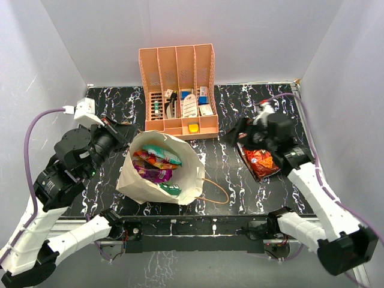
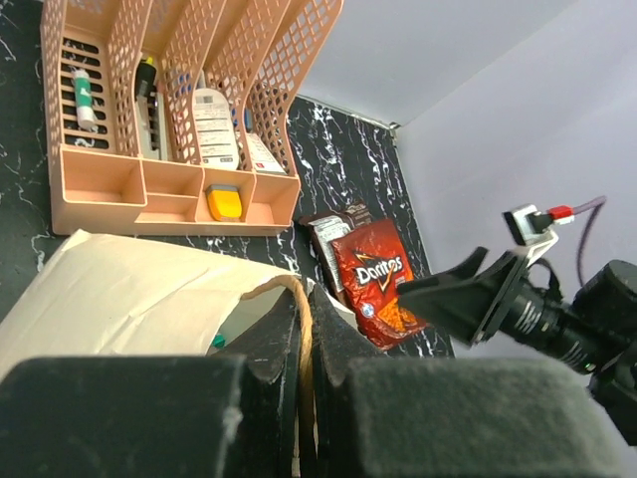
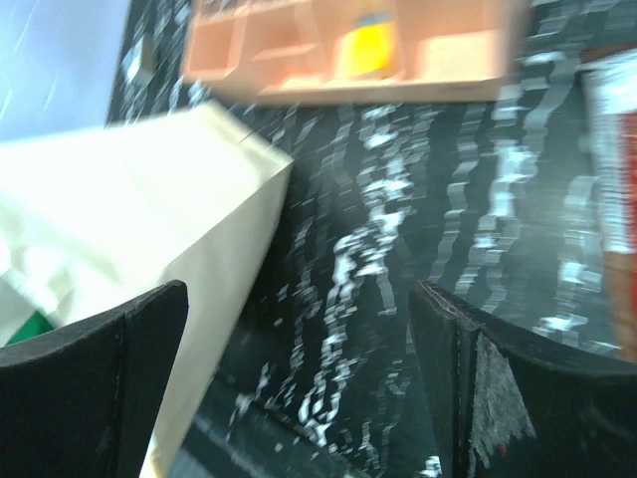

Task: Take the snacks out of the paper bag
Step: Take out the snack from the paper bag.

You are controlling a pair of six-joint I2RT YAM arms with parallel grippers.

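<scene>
The tan paper bag [image 1: 157, 169] lies open at the table's middle, with several foil snacks [image 1: 157, 164] inside: teal-white, orange, purple and green. My left gripper [image 1: 123, 144] is shut on the bag's brown cord handle [image 2: 300, 329] at the bag's rim [image 2: 129, 289]. The red Doritos bag [image 1: 261, 163] lies on the table at the right, also seen in the left wrist view [image 2: 378, 279]. My right gripper [image 1: 235, 133] is open and empty, above the table between the bag and the Doritos. The right wrist view shows the paper bag [image 3: 129, 219] at the left.
A peach slotted organizer [image 1: 179, 91] with small boxes and bottles stands at the back middle; it also shows in the left wrist view [image 2: 169, 119]. A second cord handle [image 1: 217, 191] lies on the table right of the bag. White walls enclose the black marbled table [image 1: 228, 174].
</scene>
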